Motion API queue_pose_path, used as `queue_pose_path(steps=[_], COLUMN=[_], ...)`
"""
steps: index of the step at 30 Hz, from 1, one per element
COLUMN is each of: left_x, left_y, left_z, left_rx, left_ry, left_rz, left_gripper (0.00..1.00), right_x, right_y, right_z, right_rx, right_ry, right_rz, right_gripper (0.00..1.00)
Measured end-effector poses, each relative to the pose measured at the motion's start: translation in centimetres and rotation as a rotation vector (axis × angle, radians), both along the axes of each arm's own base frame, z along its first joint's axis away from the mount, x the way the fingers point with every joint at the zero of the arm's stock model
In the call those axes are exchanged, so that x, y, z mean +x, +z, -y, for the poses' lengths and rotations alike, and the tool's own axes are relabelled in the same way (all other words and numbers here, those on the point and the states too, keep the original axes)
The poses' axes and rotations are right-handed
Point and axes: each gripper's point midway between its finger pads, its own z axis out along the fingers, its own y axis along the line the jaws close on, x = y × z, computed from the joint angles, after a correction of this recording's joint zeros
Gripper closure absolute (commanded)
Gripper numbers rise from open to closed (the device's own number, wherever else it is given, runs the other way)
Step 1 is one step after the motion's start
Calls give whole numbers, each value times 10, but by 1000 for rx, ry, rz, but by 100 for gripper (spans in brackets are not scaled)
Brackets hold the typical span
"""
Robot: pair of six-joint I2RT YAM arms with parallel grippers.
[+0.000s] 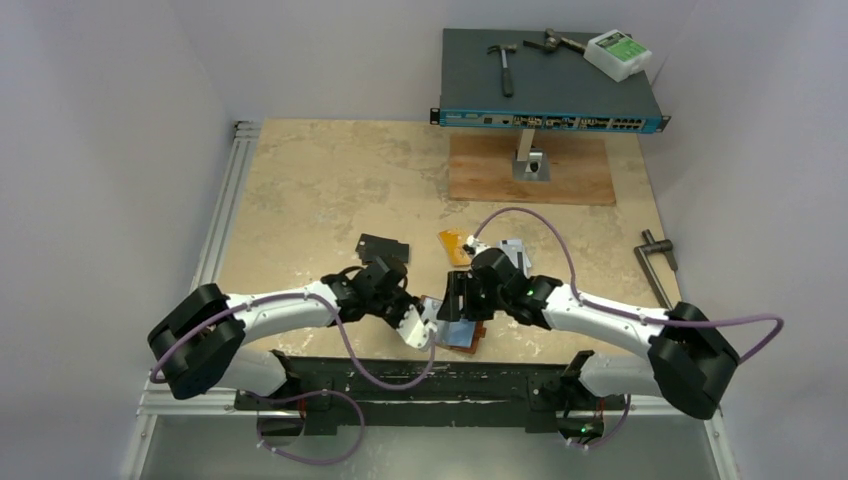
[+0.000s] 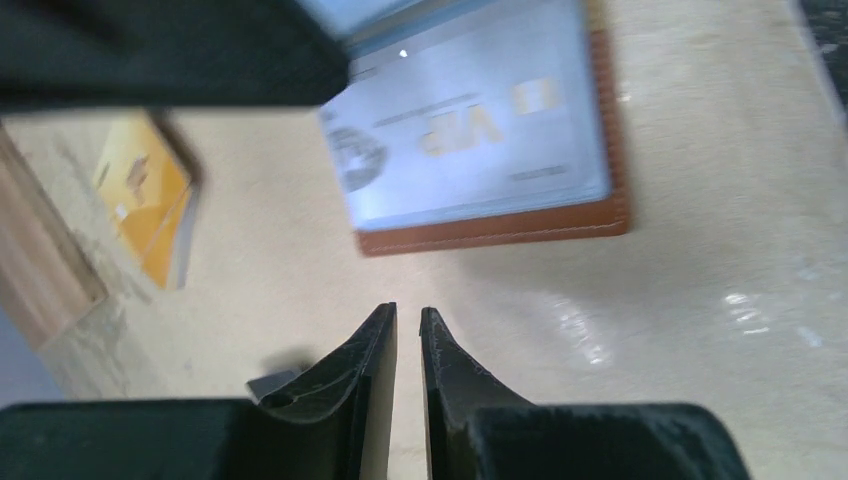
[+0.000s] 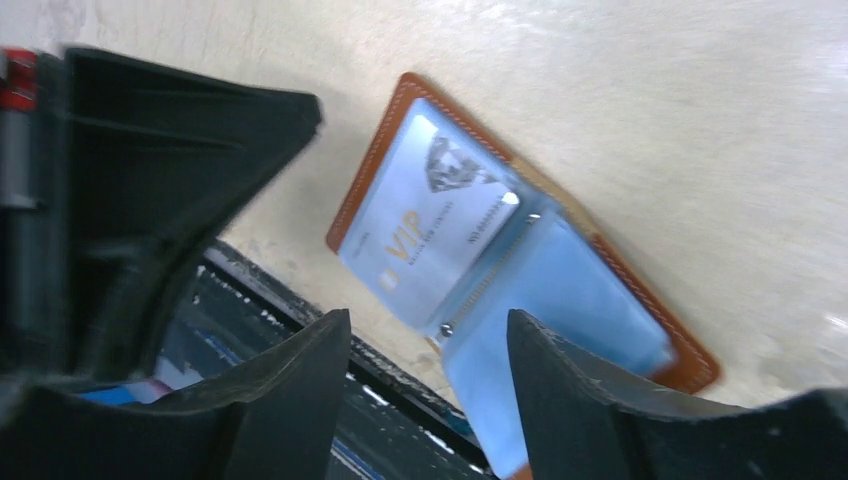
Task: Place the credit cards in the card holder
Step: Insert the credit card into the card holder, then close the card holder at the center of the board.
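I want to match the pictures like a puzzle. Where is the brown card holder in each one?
Top external: card holder, low, near the middle.
Left wrist: card holder at the top, right of centre, open.
Right wrist: card holder in the middle, open and tilted.
Shared landmark: the silvery VIP card in its sleeve, clear in both wrist views, too small to tell from above.

l end effector (image 2: 408, 312) near-closed, r end effector (image 3: 430, 322) parted.

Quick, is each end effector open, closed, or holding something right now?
Left end effector: nearly closed, holding nothing.
Right end effector: open, empty, near the open card holder.
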Motion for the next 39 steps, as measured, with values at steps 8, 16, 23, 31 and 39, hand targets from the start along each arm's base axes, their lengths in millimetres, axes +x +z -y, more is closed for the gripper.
queue_pose_path(steps=[8,16,23,31,39], left_x=[49,97,87,76,73], left_y=[59,65,59,44,39], left_z=[-3,-3,-9,-18,-21], left_rx=[-35,-18,19,59,72], left_ry=[317,486,500,508,509], left_rz=[-168,-256,-296,-328,-337], left_gripper=[83,83,83,83,83], right_x=[2,-22,-43,-52,-47], right_y=[10,9,2,-22,-19], right_z=[45,82,77,72,63], right_rx=[-144,-271,-297,-108,150], right_ry=[-110,-185,-144,-229,-315], right_rz=[41,26,6,-22,-9], right_gripper=[37,40,38,40,40])
